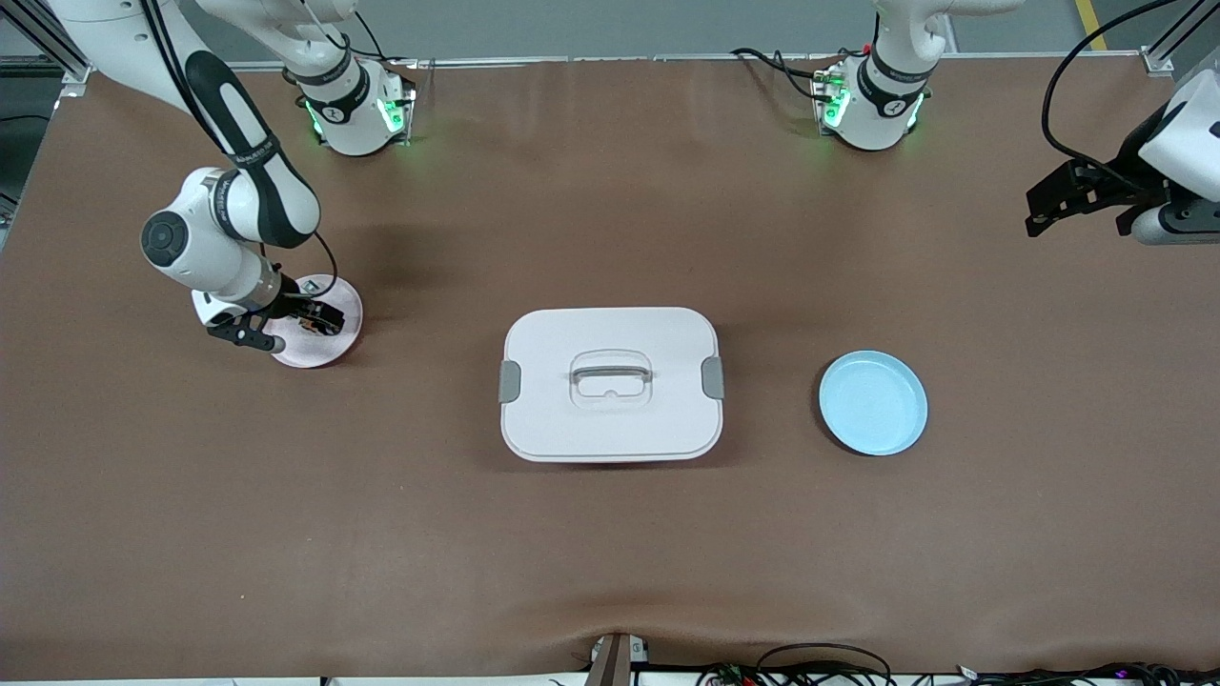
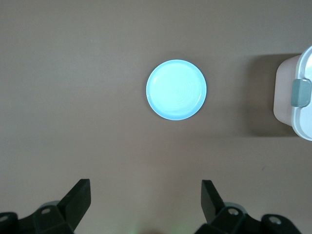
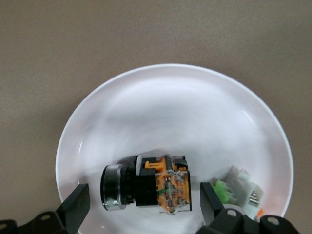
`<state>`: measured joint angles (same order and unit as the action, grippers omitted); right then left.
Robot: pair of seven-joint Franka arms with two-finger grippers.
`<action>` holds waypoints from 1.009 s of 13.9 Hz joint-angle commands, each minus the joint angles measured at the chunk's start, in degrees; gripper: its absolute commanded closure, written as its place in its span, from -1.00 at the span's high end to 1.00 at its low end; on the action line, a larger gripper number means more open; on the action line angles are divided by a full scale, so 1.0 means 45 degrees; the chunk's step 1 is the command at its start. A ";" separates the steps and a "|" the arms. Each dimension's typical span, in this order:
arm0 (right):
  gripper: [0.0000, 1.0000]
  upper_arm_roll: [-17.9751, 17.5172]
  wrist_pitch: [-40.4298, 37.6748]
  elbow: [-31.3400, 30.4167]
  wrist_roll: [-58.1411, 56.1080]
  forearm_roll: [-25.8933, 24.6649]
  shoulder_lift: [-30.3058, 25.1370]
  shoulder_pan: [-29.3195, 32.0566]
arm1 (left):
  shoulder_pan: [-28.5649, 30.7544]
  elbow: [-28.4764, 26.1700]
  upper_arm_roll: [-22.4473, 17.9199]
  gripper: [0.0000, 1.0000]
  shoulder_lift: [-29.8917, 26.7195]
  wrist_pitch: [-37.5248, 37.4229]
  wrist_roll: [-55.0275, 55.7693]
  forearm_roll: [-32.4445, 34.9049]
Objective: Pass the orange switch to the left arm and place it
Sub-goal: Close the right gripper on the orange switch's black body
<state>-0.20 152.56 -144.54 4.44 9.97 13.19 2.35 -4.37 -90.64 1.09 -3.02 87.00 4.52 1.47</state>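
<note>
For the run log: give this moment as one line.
right tool: open, over pink plate, straddling orange switch | left tool: open, waiting | box: mid-table | blue plate: bare

**Two white Frankas, black trim, green lights**

Both arms [image 1: 229, 205] have glossy white shells with black joint bands — the right arm's forearm carries a long black stripe with small white lettering. Their bases glow green. Black cables trail off both. The right gripper [image 1: 286, 324] and left gripper [image 1: 1072, 195] are matte black, with chunky angular fingers [image 2: 78, 197] and small round holes.
</note>
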 commanded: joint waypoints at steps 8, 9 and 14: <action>0.90 0.0006 0.0318 -0.0029 -0.0010 0.0147 0.0252 -0.0131 | 0.0072 0.0122 -0.0009 1.00 0.0027 -0.0076 0.0013 0.0123; 0.81 0.0006 0.0318 -0.0010 -0.0030 0.0147 0.0252 -0.0131 | 0.0072 0.0122 -0.0009 1.00 0.0027 -0.0076 -0.0065 0.0123; 0.70 0.0025 0.0396 0.0088 -0.0068 0.0147 0.0233 -0.0092 | 0.0072 -0.0033 0.0011 1.00 0.0027 -0.0095 -0.0124 0.0142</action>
<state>-0.10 154.10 -144.50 4.46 10.00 14.30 1.81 -4.12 -90.76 1.06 -2.93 87.00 4.49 1.47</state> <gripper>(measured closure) 0.137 0.000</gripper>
